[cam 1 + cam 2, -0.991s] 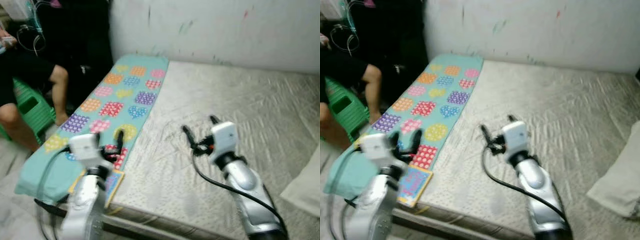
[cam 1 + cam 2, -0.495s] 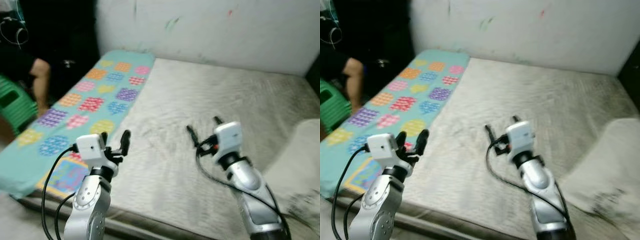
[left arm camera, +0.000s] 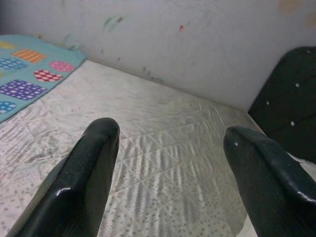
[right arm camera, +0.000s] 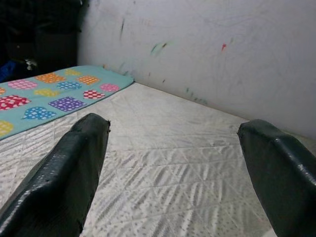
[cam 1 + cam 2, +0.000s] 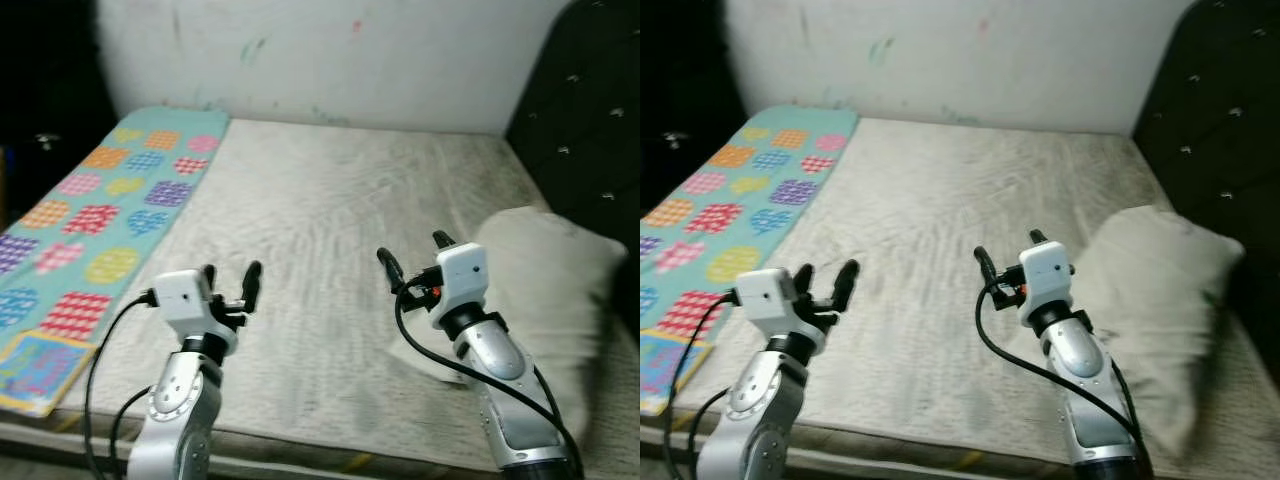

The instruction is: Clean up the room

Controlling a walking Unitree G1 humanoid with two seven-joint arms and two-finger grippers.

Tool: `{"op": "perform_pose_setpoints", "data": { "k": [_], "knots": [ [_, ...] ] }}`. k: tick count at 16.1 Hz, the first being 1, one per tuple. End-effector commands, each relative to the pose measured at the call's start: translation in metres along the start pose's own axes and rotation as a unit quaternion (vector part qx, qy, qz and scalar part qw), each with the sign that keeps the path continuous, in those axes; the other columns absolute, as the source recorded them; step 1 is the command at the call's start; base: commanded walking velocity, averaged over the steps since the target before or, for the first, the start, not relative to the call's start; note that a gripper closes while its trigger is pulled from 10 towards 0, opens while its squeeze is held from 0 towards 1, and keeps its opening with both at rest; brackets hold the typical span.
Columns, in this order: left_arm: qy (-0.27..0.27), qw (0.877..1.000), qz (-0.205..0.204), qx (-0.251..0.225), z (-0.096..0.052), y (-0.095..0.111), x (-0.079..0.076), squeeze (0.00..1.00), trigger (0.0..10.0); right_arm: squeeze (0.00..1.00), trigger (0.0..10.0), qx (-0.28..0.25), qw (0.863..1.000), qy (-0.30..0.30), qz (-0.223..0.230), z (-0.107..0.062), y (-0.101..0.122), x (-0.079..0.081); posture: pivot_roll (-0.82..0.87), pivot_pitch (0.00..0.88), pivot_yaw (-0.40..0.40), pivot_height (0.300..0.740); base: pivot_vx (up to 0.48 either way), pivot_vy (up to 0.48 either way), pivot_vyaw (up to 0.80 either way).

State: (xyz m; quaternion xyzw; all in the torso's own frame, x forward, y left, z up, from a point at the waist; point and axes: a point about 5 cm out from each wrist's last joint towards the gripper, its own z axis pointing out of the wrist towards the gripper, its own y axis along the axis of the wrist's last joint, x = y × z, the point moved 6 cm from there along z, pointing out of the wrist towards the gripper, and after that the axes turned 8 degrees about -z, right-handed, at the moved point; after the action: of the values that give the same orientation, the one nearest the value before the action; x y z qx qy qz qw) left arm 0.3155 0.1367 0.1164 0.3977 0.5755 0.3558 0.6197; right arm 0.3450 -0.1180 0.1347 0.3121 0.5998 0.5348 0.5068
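Left eye view: you're hovering left gripper (image 5: pixel 230 283) and right gripper (image 5: pixel 414 254) wide, empty, over mattress (image 5: pixel 320 200). Pillow (image 5: pixel 540 290) is lying just right; approach its near corner low.

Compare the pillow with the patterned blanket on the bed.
The pillow is plain off-white and puffy; the blanket is teal with colourful patches and lies flat. The pillow sits at the robot's right by the dark headboard; the blanket runs along the left edge. Both rest on the mattress.
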Motion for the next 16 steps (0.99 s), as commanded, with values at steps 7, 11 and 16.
{"op": "perform_pose_setpoints", "data": {
  "k": [7, 11, 16],
  "knots": [
    [0.000, 1.000, 0.004, -0.005, 0.0002, 0.0035, 0.0014, 0.00, 10.0, 0.00, 10.0, -0.007, 1.000, 0.004, 0.005, 0.0033, 0.0054, 0.0040, -0.06, 0.003, -0.004, 0.740, 0.000, -0.036, 0.00],
    [-0.001, 1.000, 0.004, -0.005, 0.0005, 0.0036, 0.0012, 0.00, 10.0, 0.00, 10.0, -0.007, 1.000, 0.002, 0.005, 0.0031, 0.0056, 0.0031, -0.06, 0.003, -0.002, 0.740, 0.000, -0.256, 0.00],
    [-0.003, 1.000, 0.005, -0.005, 0.0013, 0.0036, 0.0008, 0.00, 10.0, 0.00, 10.0, -0.006, 1.000, 0.000, 0.006, 0.0035, 0.0053, 0.0027, -0.06, 0.004, -0.002, 0.740, 0.000, -0.265, -0.44]
  ]
}}
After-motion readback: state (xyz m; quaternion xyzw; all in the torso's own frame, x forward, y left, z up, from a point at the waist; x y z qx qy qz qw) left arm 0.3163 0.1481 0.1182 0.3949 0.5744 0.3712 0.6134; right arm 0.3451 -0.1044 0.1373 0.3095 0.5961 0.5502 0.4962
